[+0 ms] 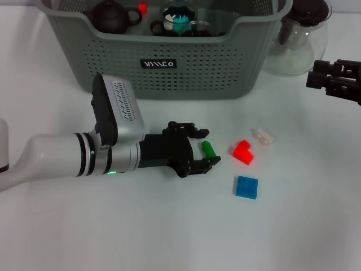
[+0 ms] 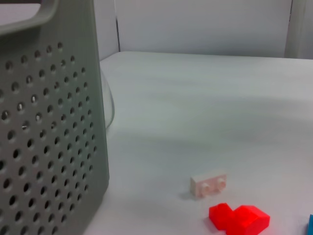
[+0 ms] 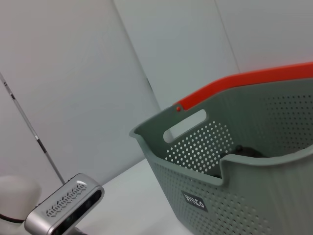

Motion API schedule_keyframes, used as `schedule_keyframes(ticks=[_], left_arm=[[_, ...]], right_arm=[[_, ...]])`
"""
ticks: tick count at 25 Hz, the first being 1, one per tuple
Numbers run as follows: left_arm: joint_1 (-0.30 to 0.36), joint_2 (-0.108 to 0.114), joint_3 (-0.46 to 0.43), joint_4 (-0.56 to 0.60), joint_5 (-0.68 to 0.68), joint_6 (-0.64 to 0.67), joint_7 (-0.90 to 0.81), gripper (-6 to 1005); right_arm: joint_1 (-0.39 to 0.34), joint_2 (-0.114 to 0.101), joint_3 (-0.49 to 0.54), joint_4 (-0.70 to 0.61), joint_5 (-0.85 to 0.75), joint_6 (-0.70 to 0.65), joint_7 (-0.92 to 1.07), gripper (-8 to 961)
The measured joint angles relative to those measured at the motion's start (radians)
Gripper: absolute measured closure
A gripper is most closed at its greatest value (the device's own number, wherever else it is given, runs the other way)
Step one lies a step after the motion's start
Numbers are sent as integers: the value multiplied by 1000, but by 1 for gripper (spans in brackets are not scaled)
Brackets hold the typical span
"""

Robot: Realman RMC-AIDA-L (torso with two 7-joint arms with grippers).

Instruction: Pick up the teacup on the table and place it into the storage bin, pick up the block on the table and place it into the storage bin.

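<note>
The grey-green storage bin (image 1: 186, 62) stands at the back of the table, holding a dark teapot (image 1: 113, 16) and other tea ware. No teacup shows on the table. A small green block (image 1: 208, 149) lies in front of the bin, between the fingers of my left gripper (image 1: 204, 148), which is open around it. Just to its right are a red block (image 1: 243, 151), a blue block (image 1: 247, 187) and a pale block (image 1: 263, 135). The left wrist view shows the bin wall (image 2: 49, 137), the pale block (image 2: 209, 185) and the red block (image 2: 239, 218). My right gripper (image 1: 317, 74) hangs at the right edge.
A clear glass pitcher (image 1: 299, 39) with a dark lid stands right of the bin, close to the right gripper. The right wrist view shows the bin (image 3: 234, 196) from its side. White tabletop stretches in front of the blocks.
</note>
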Motion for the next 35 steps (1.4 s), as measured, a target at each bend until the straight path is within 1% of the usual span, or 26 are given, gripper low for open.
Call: schedule_keyframes(ticks=[2, 8, 12, 14, 16, 18, 20, 21, 22, 23, 24, 26, 28, 30, 31, 32, 33, 35], left_arm=[[0, 0, 4, 4, 0, 0, 0, 353], [-1, 0, 6, 8, 1, -1, 0, 551], [-1, 1, 6, 9, 3, 4, -1, 575], [6, 6, 5, 18, 4, 33, -18, 587], [33, 18, 10, 64, 17, 102, -83, 599], [89, 36, 13, 165, 46, 226, -192, 592], [151, 50, -6, 280, 62, 369, -273, 584], [173, 55, -25, 332, 63, 440, -308, 581], [196, 60, -55, 397, 64, 538, -354, 577], [201, 63, -79, 437, 63, 592, -380, 573], [208, 67, -125, 496, 60, 683, -429, 570], [188, 72, -233, 605, 28, 835, -539, 562], [150, 75, -310, 674, -13, 888, -652, 555], [97, 78, -360, 763, -49, 885, -782, 548], [62, 80, -371, 816, -58, 850, -858, 544], [44, 82, -367, 843, -51, 812, -899, 540], [2, 91, -345, 891, -32, 725, -979, 537], [-61, 116, -275, 923, 23, 562, -1088, 529]], right_arm=[[-1, 0, 0, 0, 0, 1, 0, 451], [-1, 0, 1, 0, 0, 7, 0, 450], [-1, 0, 1, 0, 0, 10, 0, 450], [-1, 0, 2, 0, 0, 9, 0, 450], [-1, 0, 2, 0, 0, 10, 0, 451], [-1, 0, 2, 0, 0, 9, 0, 451], [-1, -1, 2, 0, 0, 8, 0, 451], [-1, -1, 1, 0, 0, 8, 0, 451], [-1, 0, 2, 0, 0, 9, 0, 451], [0, 0, 1, 0, 0, 10, 0, 451], [2, 1, 1, 0, 0, 10, 0, 452], [6, 2, 0, 0, 0, 9, 0, 452], [8, 2, -2, 0, 0, 6, 0, 452], [7, 2, -3, 0, 0, 5, 0, 452], [7, 3, -3, 0, 1, 4, 0, 453], [6, 4, -4, 0, 1, 4, 0, 453], [6, 6, -5, 0, 1, 3, -3, 453], [5, 9, -7, 0, 0, 4, -9, 453]])
